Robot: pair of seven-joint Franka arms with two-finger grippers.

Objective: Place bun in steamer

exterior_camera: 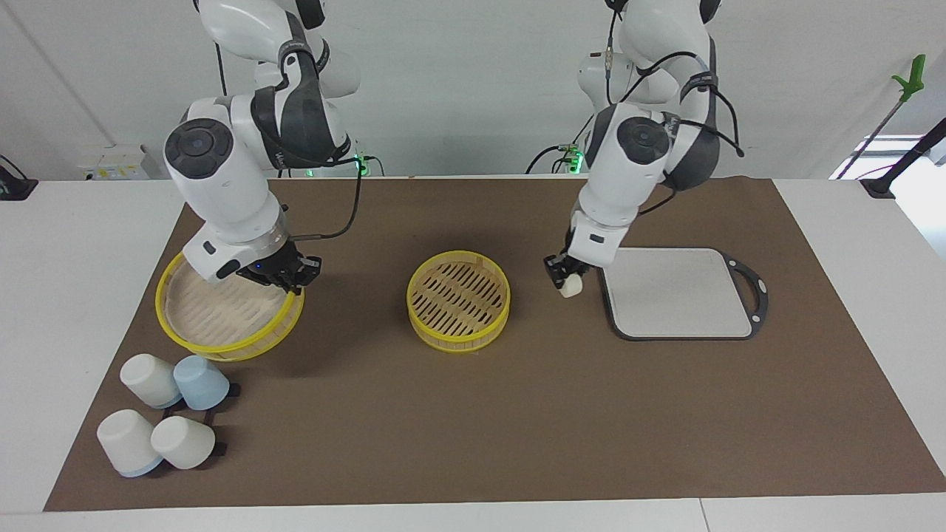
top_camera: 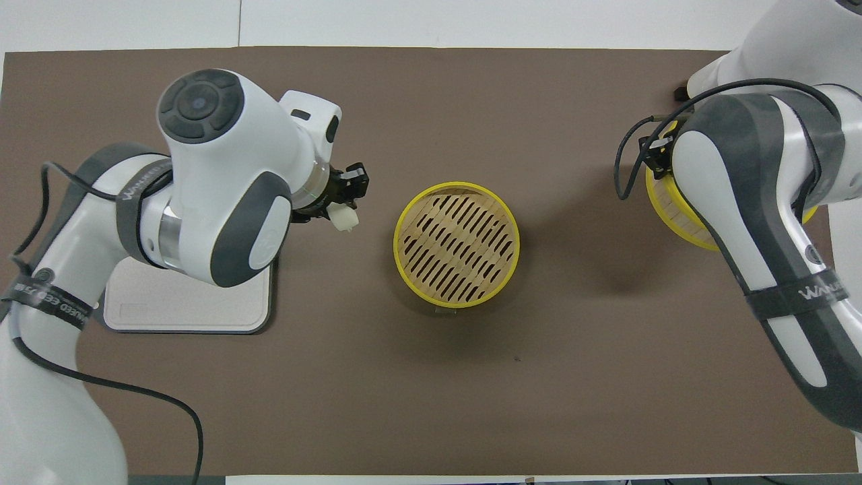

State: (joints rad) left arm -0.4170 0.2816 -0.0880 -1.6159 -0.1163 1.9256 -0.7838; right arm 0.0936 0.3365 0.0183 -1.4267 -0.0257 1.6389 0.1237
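The bun [exterior_camera: 570, 287] is a small cream-white lump held in the fingertips of my left gripper [exterior_camera: 562, 275]. The gripper is up over the brown mat, between the grey tray [exterior_camera: 676, 292] and the steamer [exterior_camera: 458, 341]. The bun also shows in the overhead view [top_camera: 343, 219], beside the steamer [top_camera: 397, 242]. The steamer stands open at the mat's middle with its slatted base bare. My right gripper [exterior_camera: 290, 277] is shut on the rim of the yellow-rimmed lid [exterior_camera: 222, 314], which is held tilted over the mat at the right arm's end.
The flat grey tray [top_camera: 188, 303] lies at the left arm's end, partly under that arm. Several upturned white and pale blue cups [exterior_camera: 166, 414] stand farther from the robots than the lid. The right arm hides most of the lid [top_camera: 673, 209] in the overhead view.
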